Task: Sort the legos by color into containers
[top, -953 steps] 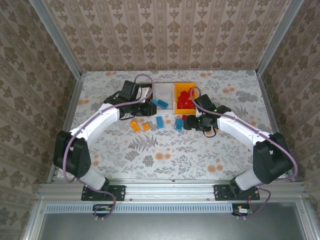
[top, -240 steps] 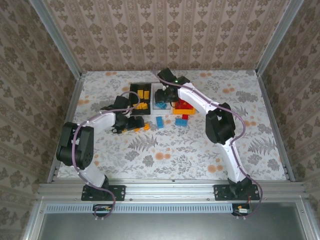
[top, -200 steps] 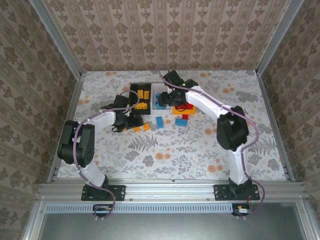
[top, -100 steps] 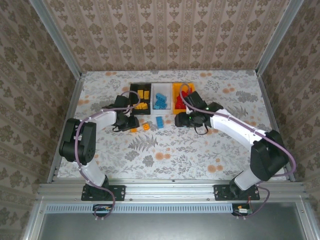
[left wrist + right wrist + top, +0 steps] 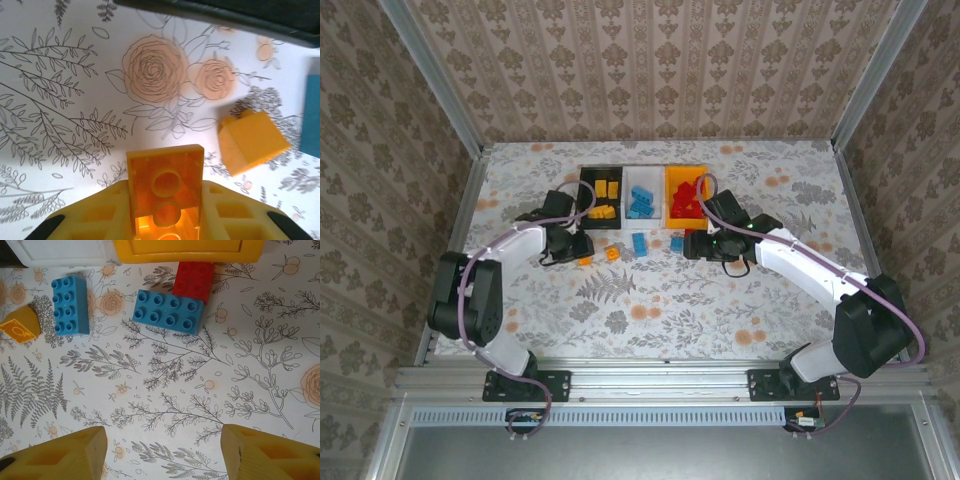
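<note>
Lego (image 5: 166, 167) tight between left gripper (image 5: 166, 202) fingers

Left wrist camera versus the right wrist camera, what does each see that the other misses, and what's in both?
Left wrist extra: the left gripper shut on an orange brick, hollow underside toward the lens. Right wrist extra: the open right gripper, a red brick next to a blue brick, and the orange bin wall. Both: the loose orange brick beside another blue brick on the floral table.
</note>
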You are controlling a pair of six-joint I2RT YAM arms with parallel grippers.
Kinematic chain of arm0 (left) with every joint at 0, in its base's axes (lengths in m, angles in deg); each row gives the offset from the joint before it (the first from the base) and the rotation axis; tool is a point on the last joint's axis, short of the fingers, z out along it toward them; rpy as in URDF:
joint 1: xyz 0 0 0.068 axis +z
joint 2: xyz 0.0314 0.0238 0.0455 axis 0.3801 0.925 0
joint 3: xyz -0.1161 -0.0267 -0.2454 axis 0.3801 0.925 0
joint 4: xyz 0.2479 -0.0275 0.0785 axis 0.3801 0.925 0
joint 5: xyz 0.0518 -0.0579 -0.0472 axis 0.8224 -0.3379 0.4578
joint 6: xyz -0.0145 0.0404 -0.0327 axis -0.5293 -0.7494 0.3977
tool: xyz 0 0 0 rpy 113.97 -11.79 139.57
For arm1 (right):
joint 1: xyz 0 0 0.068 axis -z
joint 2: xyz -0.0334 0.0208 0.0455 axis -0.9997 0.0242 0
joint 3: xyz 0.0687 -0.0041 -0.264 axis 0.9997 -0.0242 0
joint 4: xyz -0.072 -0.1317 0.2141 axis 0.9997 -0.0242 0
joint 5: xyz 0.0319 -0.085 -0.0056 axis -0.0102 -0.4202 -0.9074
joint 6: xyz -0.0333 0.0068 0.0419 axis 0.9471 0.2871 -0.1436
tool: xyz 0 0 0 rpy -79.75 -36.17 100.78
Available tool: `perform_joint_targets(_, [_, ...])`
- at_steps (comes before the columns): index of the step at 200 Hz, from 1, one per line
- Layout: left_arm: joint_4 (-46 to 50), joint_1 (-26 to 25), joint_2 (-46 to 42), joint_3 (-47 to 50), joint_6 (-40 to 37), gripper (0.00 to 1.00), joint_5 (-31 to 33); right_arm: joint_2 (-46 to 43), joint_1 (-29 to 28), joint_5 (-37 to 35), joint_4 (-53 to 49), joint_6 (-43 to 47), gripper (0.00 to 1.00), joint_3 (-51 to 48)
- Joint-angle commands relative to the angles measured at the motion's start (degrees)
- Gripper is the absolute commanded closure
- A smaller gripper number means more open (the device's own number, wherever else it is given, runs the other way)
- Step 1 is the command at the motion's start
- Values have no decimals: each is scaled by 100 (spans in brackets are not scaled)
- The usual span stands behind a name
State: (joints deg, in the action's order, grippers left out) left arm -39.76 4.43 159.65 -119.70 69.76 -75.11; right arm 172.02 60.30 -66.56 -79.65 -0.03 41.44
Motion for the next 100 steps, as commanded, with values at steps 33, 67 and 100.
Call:
perform_joint_targets(33, [396, 33, -975, 102, -165, 72, -224, -134, 25, 360, 174, -215, 36, -162])
perform_joint_targets(67, [512, 75, -1322, -291, -271, 72, -254, -19, -31, 542, 456, -409, 37, -178])
perform_joint_targets(100, [648, 114, -715, -1335, -611, 71, -288, 28, -227, 530, 484, -559, 37, -187])
